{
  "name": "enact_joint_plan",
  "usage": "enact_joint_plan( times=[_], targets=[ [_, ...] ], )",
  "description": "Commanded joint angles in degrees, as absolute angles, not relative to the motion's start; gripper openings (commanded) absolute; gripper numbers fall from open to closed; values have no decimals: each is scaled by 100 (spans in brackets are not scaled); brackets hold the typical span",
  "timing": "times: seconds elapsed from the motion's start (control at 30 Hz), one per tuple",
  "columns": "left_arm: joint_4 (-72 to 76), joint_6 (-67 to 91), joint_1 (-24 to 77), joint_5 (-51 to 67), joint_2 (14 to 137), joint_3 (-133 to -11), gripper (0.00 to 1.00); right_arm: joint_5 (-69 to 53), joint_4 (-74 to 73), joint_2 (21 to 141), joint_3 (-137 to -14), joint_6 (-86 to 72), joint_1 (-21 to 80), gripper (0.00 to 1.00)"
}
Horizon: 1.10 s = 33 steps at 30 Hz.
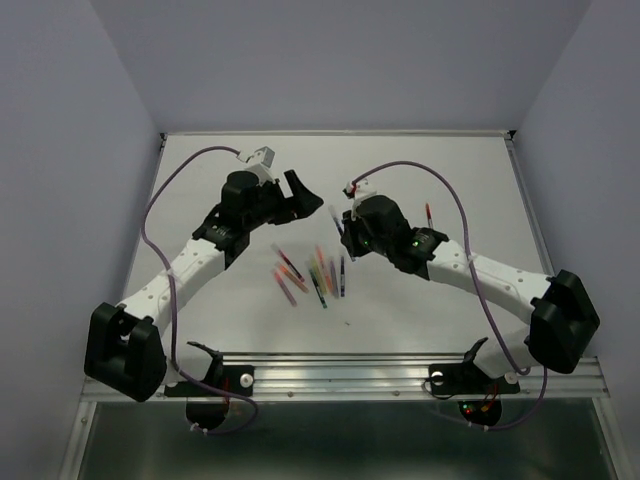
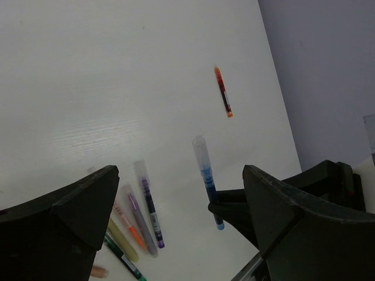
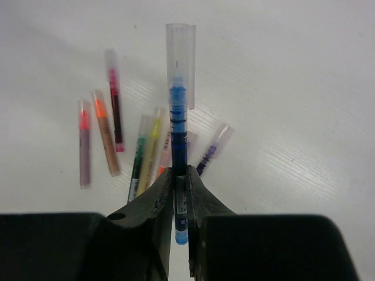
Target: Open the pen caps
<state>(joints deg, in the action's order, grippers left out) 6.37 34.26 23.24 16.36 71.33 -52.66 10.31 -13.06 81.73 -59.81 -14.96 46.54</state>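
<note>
The right pincer point(image 3: 180, 178) pinches the slim blue-ink pen point(image 3: 178, 117); its clear plastic cap point(image 3: 180, 50) juts forward, ahead of the spread left pincer point(image 2: 181, 202).

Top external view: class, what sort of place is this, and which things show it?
Probably a robotics test cell: a white table boxed in by plain walls, left arm and right arm bolted to a rail at its near edge, and loose pens scattered between them.

Pen pile point(image 1: 312, 275) central on table point(image 1: 450, 170); lone pen point(image 1: 428, 212) apart, right-rear.
</note>
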Motion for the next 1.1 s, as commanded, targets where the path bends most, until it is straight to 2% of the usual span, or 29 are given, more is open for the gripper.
enact_joint_plan(
  times=[0.0, 0.2, 0.37, 0.5, 0.57, 0.63, 0.77, 0.8, 0.87, 0.9, 0.97, 1.07],
  targets=[
    [1160, 3612, 2636, 1784, 7409, -5598, 99, 501, -651, 8103, -6046, -1318, 4614, 1],
    [1318, 3744, 2847, 1767, 7717, -5704, 98, 282, -501, 8288, -6337, -1459, 4614, 1],
    [1301, 3718, 2927, 1609, 7848, -5748, 92, 211, -492, 8385, -6513, -1441, 4614, 1],
    [1204, 3683, 2979, 1494, 7910, -5818, 75, 272, -492, 8446, -6592, -1398, 4614, 1],
    [1187, 3665, 3006, 1477, 7954, -5853, 73, 316, -492, 8481, -6636, -1371, 4614, 1],
    [1143, 3665, 3023, 1468, 7989, -5880, 65, 343, -501, 8490, -6662, -1371, 4614, 1],
    [1134, 3656, 3050, 1441, 8033, -5897, 58, 343, -492, 8481, -6715, -1318, 4614, 1],
    [1125, 3648, 3050, 1441, 8051, -5915, 50, 343, -501, 8490, -6724, -1310, 4614, 1],
    [1107, 3665, 3059, 1415, 8060, -5933, 42, 369, -492, 8490, -6741, -1301, 4614, 1],
    [1099, 3665, 3059, 1406, 8051, -5933, 33, 378, -501, 8482, -6741, -1292, 4614, 1],
    [1099, 3674, 3067, 1389, 8051, -5941, 23, 387, -501, 8490, -6741, -1292, 4614, 1],
    [1081, 3726, 3076, 1362, 8051, -5941, 1, 439, -510, 8481, -6750, -1283, 4614, 1]
  ],
)
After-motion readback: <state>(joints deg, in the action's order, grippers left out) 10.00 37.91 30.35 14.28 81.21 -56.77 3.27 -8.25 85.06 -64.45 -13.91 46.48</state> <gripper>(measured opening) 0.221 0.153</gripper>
